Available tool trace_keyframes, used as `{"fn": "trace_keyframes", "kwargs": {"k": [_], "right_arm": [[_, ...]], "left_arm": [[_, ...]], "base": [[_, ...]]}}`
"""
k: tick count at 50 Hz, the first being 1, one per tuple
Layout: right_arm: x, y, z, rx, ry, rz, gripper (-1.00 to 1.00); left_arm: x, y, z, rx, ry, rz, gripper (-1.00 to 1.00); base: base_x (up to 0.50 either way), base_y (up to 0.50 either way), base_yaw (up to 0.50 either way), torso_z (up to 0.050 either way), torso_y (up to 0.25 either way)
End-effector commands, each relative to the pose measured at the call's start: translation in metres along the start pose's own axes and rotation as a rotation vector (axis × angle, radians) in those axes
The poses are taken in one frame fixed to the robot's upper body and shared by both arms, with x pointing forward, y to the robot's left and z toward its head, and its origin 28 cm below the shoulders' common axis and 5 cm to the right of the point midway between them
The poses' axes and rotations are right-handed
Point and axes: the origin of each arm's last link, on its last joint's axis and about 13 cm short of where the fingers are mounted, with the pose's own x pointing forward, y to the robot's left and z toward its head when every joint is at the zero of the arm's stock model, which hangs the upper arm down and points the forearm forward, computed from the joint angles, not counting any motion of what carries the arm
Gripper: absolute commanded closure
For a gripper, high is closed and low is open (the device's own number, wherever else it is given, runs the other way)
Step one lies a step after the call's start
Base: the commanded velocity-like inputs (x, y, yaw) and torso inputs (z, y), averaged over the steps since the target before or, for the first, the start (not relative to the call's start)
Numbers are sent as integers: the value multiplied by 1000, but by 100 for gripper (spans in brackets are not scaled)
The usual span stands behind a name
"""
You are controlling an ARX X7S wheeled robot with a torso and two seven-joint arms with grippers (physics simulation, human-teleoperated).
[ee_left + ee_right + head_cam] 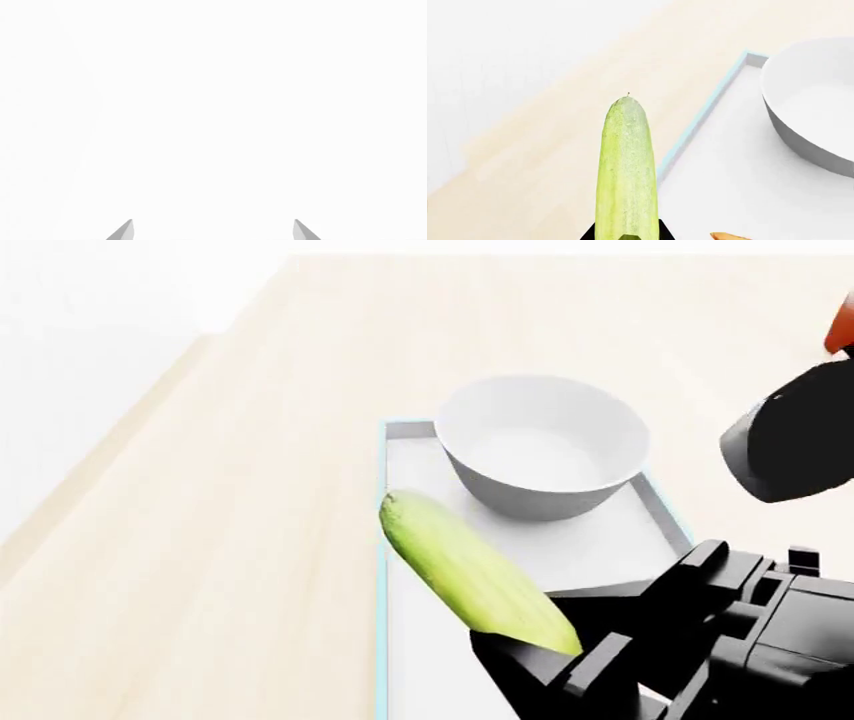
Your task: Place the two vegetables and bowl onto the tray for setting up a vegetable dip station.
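Light green, the cucumber (470, 573) is clamped in the right gripper (567, 645) and reaches over the tray's (404, 430) left rim. The bowl (541, 445) stands on the tray's far end. An orange tip of the carrot (730, 236) shows on the tray floor near the gripper. The left gripper (213, 231) has its fingers spread wide with nothing between them, facing plain white.

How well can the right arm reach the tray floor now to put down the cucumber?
Probably yes. The right pincer holds the cucumber over the tray, the bowl sits at the far end, and the carrot lies on the floor near the gripper.
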Motion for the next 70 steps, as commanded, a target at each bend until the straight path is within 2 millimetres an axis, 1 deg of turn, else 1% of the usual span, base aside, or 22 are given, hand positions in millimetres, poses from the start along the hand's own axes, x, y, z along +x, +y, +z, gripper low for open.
{"fn": "trace_keyframes", "kwargs": {"k": [1,11,17,35,45,49,64,68,70], "right_arm": [[4,-8,-16,47,19,-18,100],[6,-13,-21,82,9,-43,100],[13,-18,-21,93,10,-58,100],[32,-24,-8,120,-24,-102,100],[40,-21,-2,121,-26,-117,100],[45,-23,-3,135,-22,-120,100],[53,-27,-7,166,-5,-140,100],[55,-25,-6,180,-12,-119,100],[57,-20,-2,203,-30,-81,100]], "left_arm": [[0,-1,1,1,0,-2,-100],[0,-1,1,2,-1,-4,-100],[-1,-1,1,1,-2,-5,-100],[-1,-1,0,1,-1,-5,-100],[-1,-1,1,0,-1,-5,-100],[-1,-2,1,1,-1,-7,-100],[-1,-2,0,3,-1,-8,-100],[-1,-2,0,3,0,-8,-100],[-1,-2,0,3,0,-8,-100]], "base": [[0,0,0,0,0],[0,0,0,2,0],[0,0,0,0,0],[0,0,0,0,0],[0,0,0,0,0],[0,0,0,0,0],[0,0,0,0,1],[0,0,0,0,0],[0,0,0,0,0]]}}
